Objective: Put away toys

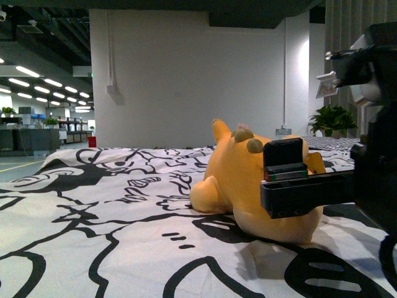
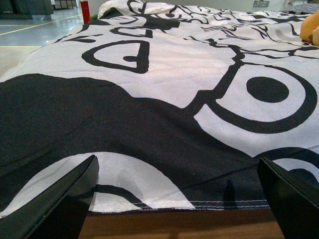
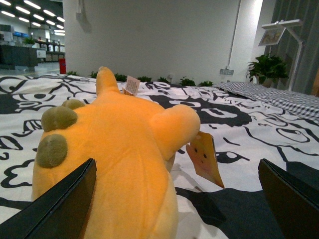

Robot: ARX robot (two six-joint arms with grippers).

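The orange-yellow plush toy (image 1: 239,180) lies on the black-and-white patterned cloth (image 1: 111,211), right of centre in the front view. It has olive-brown bumps and an orange paper tag (image 3: 204,159). My right gripper (image 3: 177,209) is open, just in front of the plush (image 3: 114,159); one finger (image 3: 60,209) stands beside its body, without a hold. In the front view the right arm's black body (image 1: 298,183) covers part of the plush. My left gripper (image 2: 179,204) is open and empty over the cloth's hemmed edge (image 2: 199,204). A sliver of the plush (image 2: 311,27) shows far off there.
The cloth covers a wooden surface (image 2: 179,226) whose edge shows under the left gripper. A grey checked cloth (image 3: 279,97) lies at the far right. Potted plants (image 1: 332,121), a white wall (image 1: 186,74) and a lamp (image 3: 286,30) stand behind.
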